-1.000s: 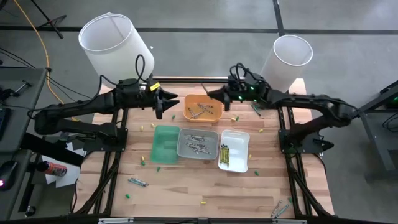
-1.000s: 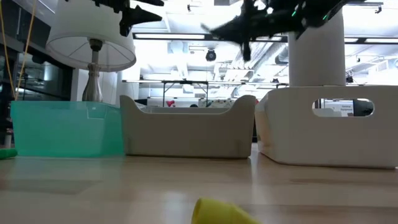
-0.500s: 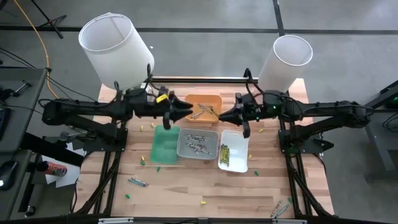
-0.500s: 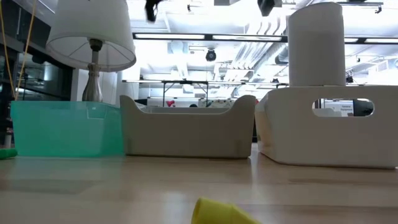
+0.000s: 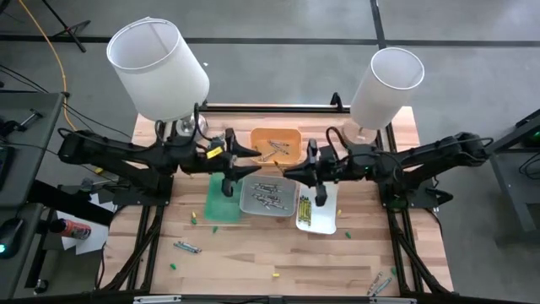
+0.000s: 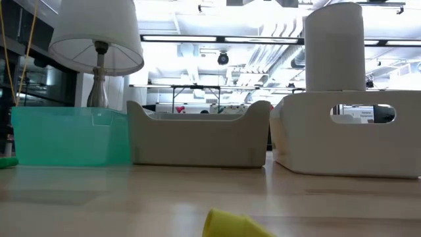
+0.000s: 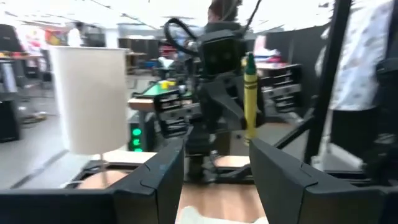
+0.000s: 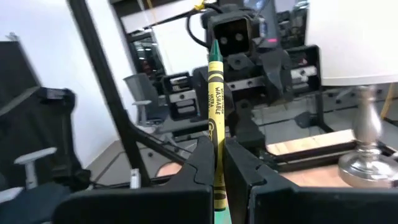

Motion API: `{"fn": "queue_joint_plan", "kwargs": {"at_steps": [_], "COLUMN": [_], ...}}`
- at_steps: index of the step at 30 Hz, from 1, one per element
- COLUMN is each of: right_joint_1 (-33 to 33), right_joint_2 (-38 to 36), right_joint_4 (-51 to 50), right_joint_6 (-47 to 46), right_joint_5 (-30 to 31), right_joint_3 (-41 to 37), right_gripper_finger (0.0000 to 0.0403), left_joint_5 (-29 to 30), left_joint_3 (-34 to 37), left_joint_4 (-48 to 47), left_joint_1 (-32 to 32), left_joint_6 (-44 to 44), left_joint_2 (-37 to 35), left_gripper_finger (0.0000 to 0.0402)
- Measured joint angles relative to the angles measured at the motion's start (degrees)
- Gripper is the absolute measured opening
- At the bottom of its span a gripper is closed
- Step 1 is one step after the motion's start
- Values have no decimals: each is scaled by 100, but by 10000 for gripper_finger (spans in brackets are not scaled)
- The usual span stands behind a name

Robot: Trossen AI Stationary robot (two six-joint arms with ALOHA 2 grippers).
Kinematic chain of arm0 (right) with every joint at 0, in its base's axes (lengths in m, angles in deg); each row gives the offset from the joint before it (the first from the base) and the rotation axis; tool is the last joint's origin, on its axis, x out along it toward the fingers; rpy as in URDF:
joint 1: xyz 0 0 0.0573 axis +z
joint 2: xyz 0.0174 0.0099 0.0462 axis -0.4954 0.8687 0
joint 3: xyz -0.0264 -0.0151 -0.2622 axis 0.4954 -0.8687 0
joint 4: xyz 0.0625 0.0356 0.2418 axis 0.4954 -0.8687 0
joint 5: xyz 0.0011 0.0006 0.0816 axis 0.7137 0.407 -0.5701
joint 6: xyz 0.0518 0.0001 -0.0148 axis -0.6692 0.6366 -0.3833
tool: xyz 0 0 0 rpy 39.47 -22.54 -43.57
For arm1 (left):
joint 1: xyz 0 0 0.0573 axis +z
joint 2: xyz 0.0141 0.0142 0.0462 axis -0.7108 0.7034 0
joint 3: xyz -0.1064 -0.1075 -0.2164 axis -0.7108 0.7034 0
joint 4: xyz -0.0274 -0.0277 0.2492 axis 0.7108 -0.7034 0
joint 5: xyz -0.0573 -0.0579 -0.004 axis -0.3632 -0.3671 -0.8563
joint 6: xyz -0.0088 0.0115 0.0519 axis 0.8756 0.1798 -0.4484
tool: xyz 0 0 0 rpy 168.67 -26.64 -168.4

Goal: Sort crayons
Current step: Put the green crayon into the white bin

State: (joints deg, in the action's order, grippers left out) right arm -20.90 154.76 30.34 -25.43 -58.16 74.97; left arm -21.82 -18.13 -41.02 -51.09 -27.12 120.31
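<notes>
1. Green and yellow paper wraps the crayon [image 8: 216, 118] pinched upright between the closed fingers [image 8: 193, 171] of the right gripper [image 5: 289, 171]; in the left wrist view the same crayon [image 7: 249, 93] stands up from that gripper, facing the camera.
2. In the high view the right gripper sits at frame centre, over the seam between the grey tray [image 5: 268, 195] and the white tray [image 5: 318, 203].
3. The left gripper [image 5: 251, 158] is partly open and carries nothing; its two dark fingers [image 7: 155, 177] stand well apart in its own wrist view. It hangs left of centre, above the green tray [image 5: 224, 199] and just beside the orange tray [image 5: 276, 145].
4. The two grippers point at each other, near but not touching.
5. Grey-wrapped crayons [image 5: 267, 196] lie in the grey tray, more of them in the orange tray, and a row of yellow-green crayons [image 5: 304, 209] in the white tray.
6. Loose crayons are scattered over the wooden table [image 5: 253, 253], among them a grey pair [image 5: 186, 247] at lower left.
7. Two white lamps [image 5: 158, 57] stand at the top of the table, one on each side.
</notes>
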Motion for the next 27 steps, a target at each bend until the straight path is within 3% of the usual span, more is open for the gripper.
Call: {"fn": "queue_joint_plan", "kwargs": {"at_steps": [12,19,25,27], "right_joint_1": [-105,188,891,1137], "right_joint_2": [95,-69,69,174], "right_joint_4": [-314,-3490,-6283,-6663], "right_joint_6": [-154,-1546,-3954,-4828], "right_joint_5": [164,-124,-431,-387], "right_joint_3": [58,61,32,30], "right_gripper_finger": [0,0,0,0], "left_joint_5": [37,189,341,342], "left_joint_3": [1,-1,-1,-1], "left_joint_4": [-257,-384,-713,-743], "left_joint_1": [95,189,350,389], "left_joint_6": [-37,-106,-143,-99], "left_joint_2": [-45,-275,-452,-457], "left_gripper_finger": [170,170,170,170]}}
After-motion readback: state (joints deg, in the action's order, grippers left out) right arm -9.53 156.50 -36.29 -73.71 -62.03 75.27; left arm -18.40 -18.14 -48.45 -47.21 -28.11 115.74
